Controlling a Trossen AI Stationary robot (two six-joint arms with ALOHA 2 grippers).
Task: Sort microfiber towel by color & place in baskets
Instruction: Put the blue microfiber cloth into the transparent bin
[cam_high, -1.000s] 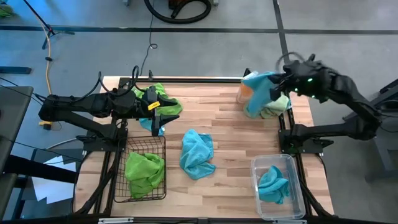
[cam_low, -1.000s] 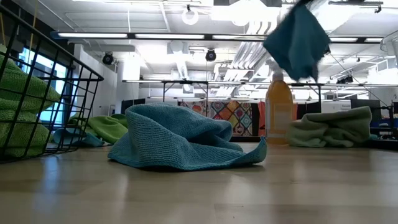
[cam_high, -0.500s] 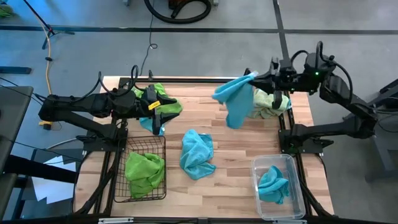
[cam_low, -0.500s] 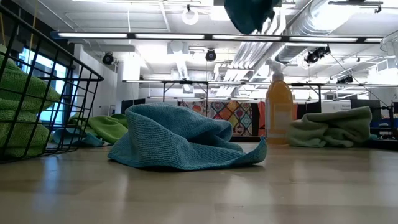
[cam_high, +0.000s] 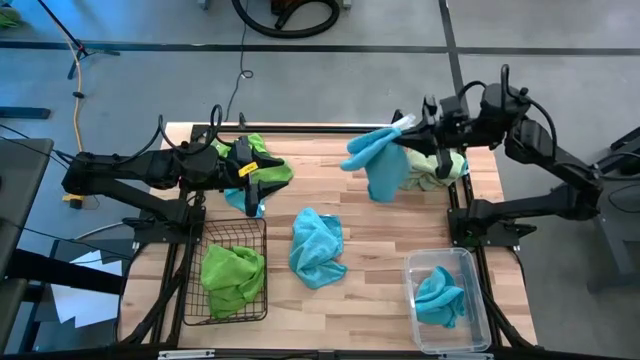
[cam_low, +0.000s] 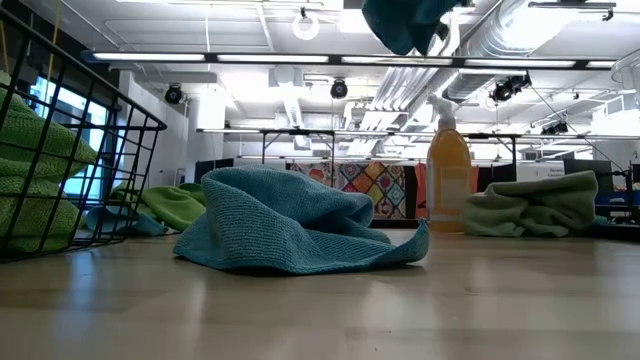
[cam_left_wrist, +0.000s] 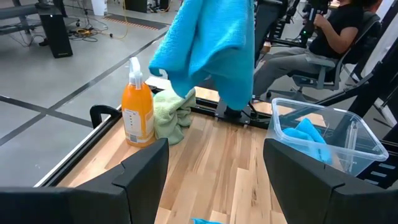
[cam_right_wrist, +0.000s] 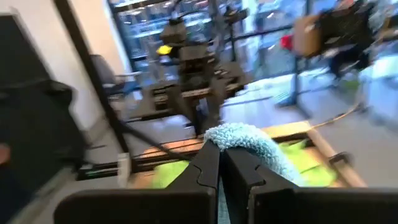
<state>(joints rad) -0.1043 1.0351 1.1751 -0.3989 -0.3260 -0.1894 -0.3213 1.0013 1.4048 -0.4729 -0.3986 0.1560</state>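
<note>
The right gripper (cam_high: 405, 130) is clamped on a blue towel (cam_high: 380, 160) hanging above the table's far right. The left gripper (cam_high: 262, 187) waits, jaws apart, far left.

Dark jointed arms, looping black cables

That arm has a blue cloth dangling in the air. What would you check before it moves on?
1. Right pincer shut on the raised turquoise towel: ok.
2. Towel clear of the table: ok.
3. Clear plastic basket holds only turquoise: ok.
4. Wire mesh basket holds only lime green: ok.
5. Left pincer open, waiting at its own side: ok.
6. Towel will miss the orange spray bottle: cannot tell.
</note>
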